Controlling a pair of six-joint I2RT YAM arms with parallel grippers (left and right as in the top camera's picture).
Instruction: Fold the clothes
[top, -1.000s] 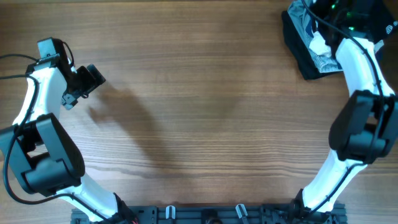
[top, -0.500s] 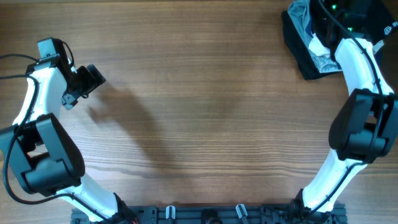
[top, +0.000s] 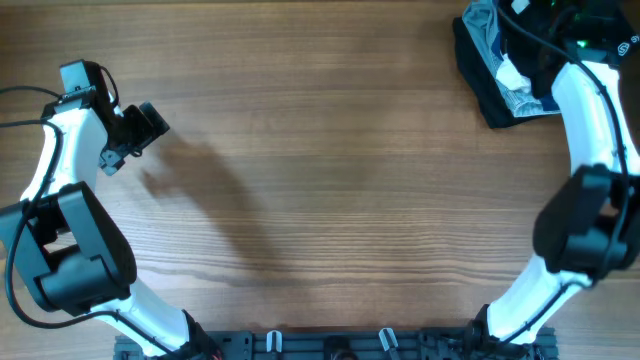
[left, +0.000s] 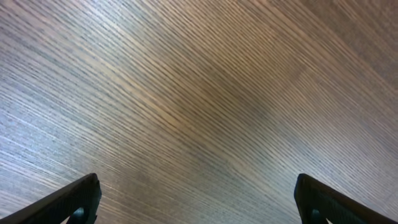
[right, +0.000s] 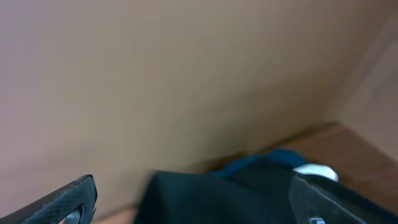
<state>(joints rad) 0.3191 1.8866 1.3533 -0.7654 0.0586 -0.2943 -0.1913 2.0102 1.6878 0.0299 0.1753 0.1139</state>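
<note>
In the overhead view black fabric with a tiny white logo (top: 612, 40) lies at the far right corner; I take it for the black garment, mostly cut off by the frame edge. My right gripper (top: 545, 15) reaches over that corner. In the right wrist view it (right: 199, 208) is open, with black fabric (right: 211, 196) low between the fingers; I cannot tell whether they touch it. My left gripper (top: 147, 127) hovers at the far left. In the left wrist view it (left: 199, 208) is open and empty over bare wood.
A pile of folded grey, white and dark clothes (top: 500, 75) lies at the top right, next to my right arm. In the right wrist view a dark blue piece (right: 273, 158) and a white bit (right: 314, 169) lie behind the black fabric, before a plain tan wall (right: 155, 74).
My right arm has reached a little farther toward the top right corner. The left arm has not moved.
</note>
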